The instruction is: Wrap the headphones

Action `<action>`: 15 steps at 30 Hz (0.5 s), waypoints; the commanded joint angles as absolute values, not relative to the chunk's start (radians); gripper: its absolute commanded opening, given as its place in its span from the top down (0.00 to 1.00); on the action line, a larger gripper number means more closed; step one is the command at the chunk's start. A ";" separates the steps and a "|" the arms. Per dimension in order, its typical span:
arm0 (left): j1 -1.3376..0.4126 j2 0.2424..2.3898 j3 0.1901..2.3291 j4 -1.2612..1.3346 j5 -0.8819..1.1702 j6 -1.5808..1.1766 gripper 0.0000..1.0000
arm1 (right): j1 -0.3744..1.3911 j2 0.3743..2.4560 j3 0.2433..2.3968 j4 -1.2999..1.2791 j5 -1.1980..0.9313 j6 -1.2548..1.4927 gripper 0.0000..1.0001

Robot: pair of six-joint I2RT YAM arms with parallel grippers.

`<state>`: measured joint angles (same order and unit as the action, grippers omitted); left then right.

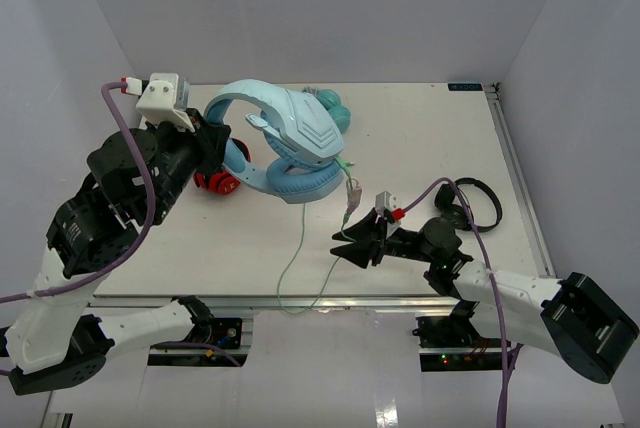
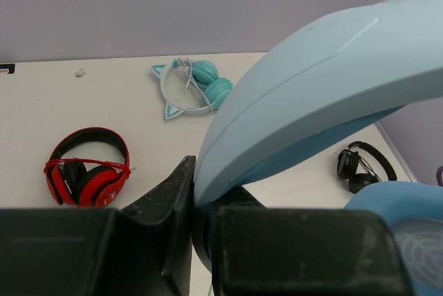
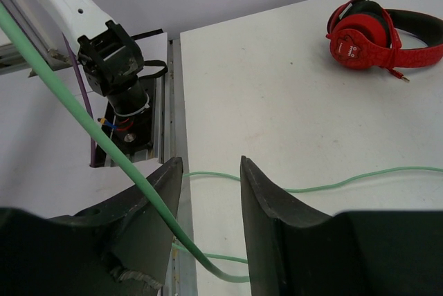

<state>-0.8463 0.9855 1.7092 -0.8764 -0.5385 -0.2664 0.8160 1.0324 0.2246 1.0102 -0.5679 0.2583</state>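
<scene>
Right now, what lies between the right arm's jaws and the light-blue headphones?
Only the headphones' own pale-green cable and its plug, over otherwise bare table; the top external view shows this.

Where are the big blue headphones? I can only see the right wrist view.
Observer: The left gripper holds the headphones up by the headband.
Operator: Are there any others besides the red pair?
Observer: Yes, a black pair lies near the right edge of the table.
</scene>
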 commanded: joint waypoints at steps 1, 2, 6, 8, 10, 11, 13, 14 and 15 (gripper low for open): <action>-0.847 0.973 1.736 -0.813 -0.543 -0.304 1.00 | 0.828 1.068 0.265 1.052 -0.604 0.236 0.54; -0.847 0.974 1.735 -0.813 -0.543 -0.304 1.00 | 0.829 1.078 0.266 1.054 -0.607 0.235 0.54; -0.845 0.978 1.741 -0.816 -0.547 -0.304 1.00 | 0.830 1.090 0.257 1.064 -0.604 0.227 0.55; -0.845 0.977 1.741 -0.817 -0.548 -0.305 1.00 | 0.830 1.092 0.241 1.079 -0.590 0.223 0.57; -0.846 0.971 1.736 -0.817 -0.541 -0.308 1.00 | 0.831 1.092 0.231 1.085 -0.582 0.217 0.58; -0.845 0.966 1.731 -0.813 -0.532 -0.310 1.00 | 0.831 1.096 0.230 1.091 -0.578 0.216 0.59; -0.846 0.956 1.715 -0.802 -0.521 -0.316 1.00 | 0.830 1.111 0.231 1.108 -0.579 0.217 0.59; -0.845 0.949 1.700 -0.791 -0.507 -0.320 1.00 | 0.831 1.130 0.235 1.130 -0.585 0.223 0.59; -0.846 0.942 1.690 -0.781 -0.498 -0.323 1.00 | 0.831 1.146 0.237 1.151 -0.595 0.232 0.59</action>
<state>-0.8463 0.9827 1.7042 -0.8751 -0.5349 -0.2703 0.8260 1.1039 0.2279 1.0386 -0.5862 0.2434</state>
